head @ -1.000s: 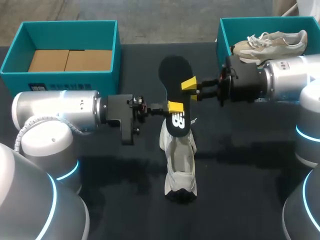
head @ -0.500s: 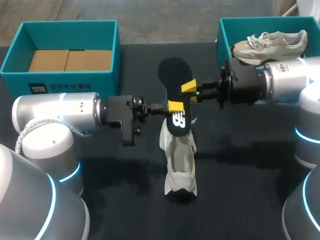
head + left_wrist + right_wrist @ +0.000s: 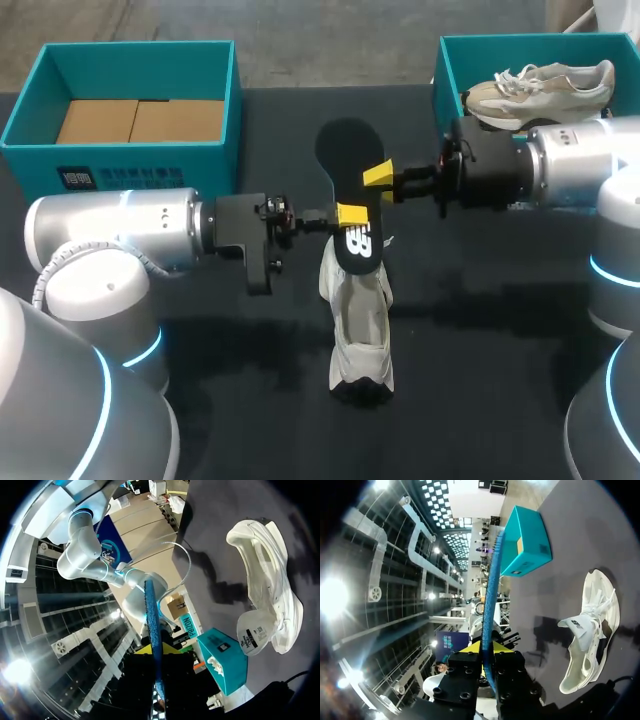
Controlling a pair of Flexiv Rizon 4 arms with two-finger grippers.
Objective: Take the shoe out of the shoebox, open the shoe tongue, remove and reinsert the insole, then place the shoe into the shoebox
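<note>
Holding insole over shoe at frame centre, left gripper and right gripper both pinching it. Reinsertion next, I reckon: aim its end into the opening.

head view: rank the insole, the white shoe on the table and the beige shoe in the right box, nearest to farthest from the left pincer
1. insole: gripped in the left pincer itself, mid-table.
2. white shoe: on the table close by, nearer the robot.
3. beige shoe: in the teal shoebox, far right corner.

Black insole; white shoe; teal shoebox.
</note>
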